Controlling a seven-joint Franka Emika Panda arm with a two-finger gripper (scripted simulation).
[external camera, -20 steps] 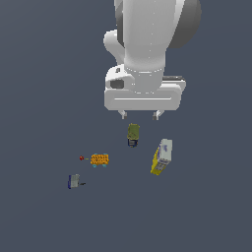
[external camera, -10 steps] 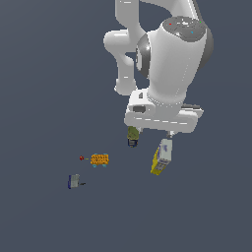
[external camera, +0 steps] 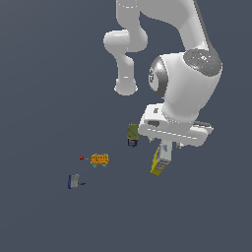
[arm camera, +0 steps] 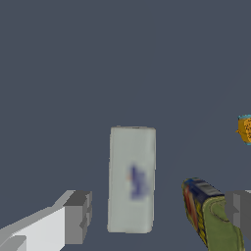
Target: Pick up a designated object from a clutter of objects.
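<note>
The designated carton (external camera: pixel 159 162), yellow with a grey-white face, stands tilted at the exterior view's right. In the wrist view it shows its grey face with a bluish mark (arm camera: pixel 131 179). My gripper (external camera: pixel 171 143) hangs just above its top, and the hand hides the carton's upper end. In the wrist view the gripper (arm camera: pixel 159 215) is open and empty, with one grey finger on each side. The carton lies between the fingers, nearer one of them. The olive-green box (external camera: pixel 133 133) sits close by and also shows in the wrist view (arm camera: pixel 212 220), near the other finger.
The orange block with its red-tipped stick (external camera: pixel 98 159) lies toward the exterior view's left and shows at the wrist view's edge (arm camera: pixel 244 128). A small grey-blue box (external camera: pixel 74 181) lies further left. The floor is plain dark grey.
The arm has swung toward the exterior view's right and come down, from above the olive-green box to over the carton. The objects have not moved.
</note>
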